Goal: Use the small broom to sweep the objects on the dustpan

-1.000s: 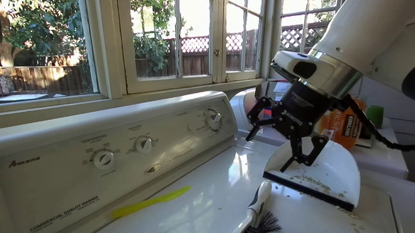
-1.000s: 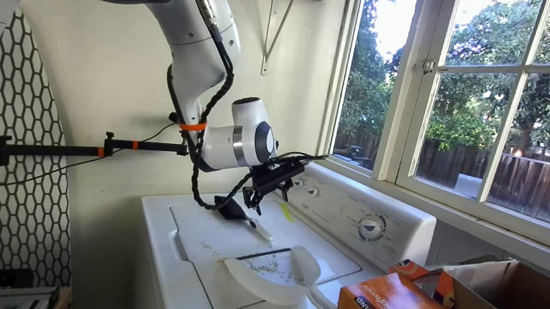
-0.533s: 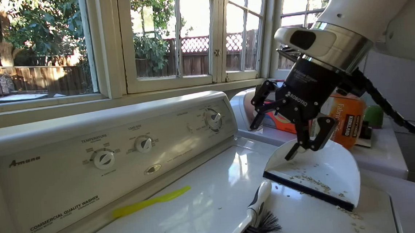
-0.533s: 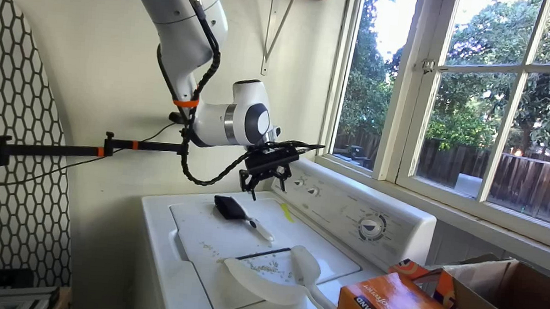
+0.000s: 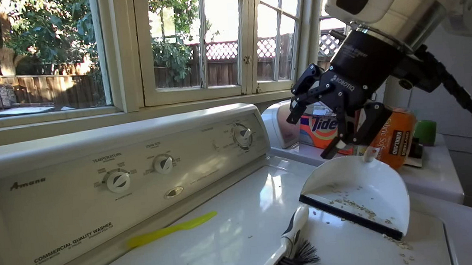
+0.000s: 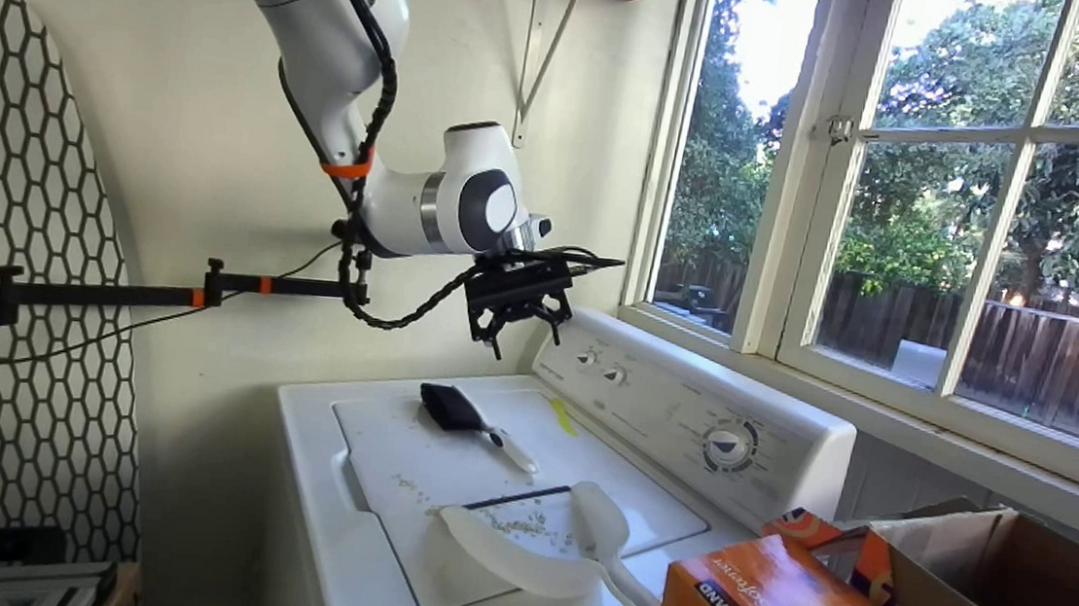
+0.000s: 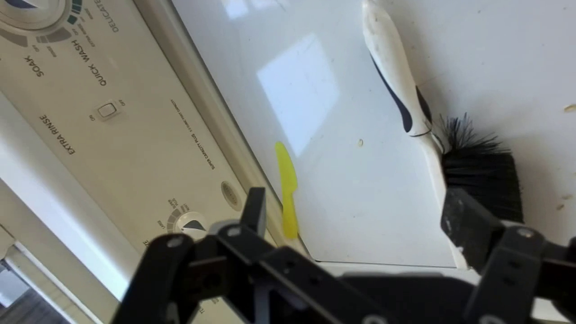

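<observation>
Wrist view looks past the black two-fingered gripper (image 7: 358,217), released with its fingers spread wide apart, to a white-handled, black-bristled small broom (image 7: 415,119) lying on the glossy white washing-machine top (image 7: 360,193). A yellow knife-shaped utensil (image 7: 289,193) lies nearer the beige control panel (image 7: 148,148). In both exterior views the gripper hangs well above the washing-machine top, apart from the broom, whose handle end points toward the white plastic scoop-shaped dustpan (image 5: 383,195) with a black strip along its front edge. Tiny tan crumbs (image 5: 361,208) lie scattered in the dustpan, and more lie just outside the strip. An orange box (image 6: 773,597) marked KIRKLAND stands near the dustpan's handle.
</observation>
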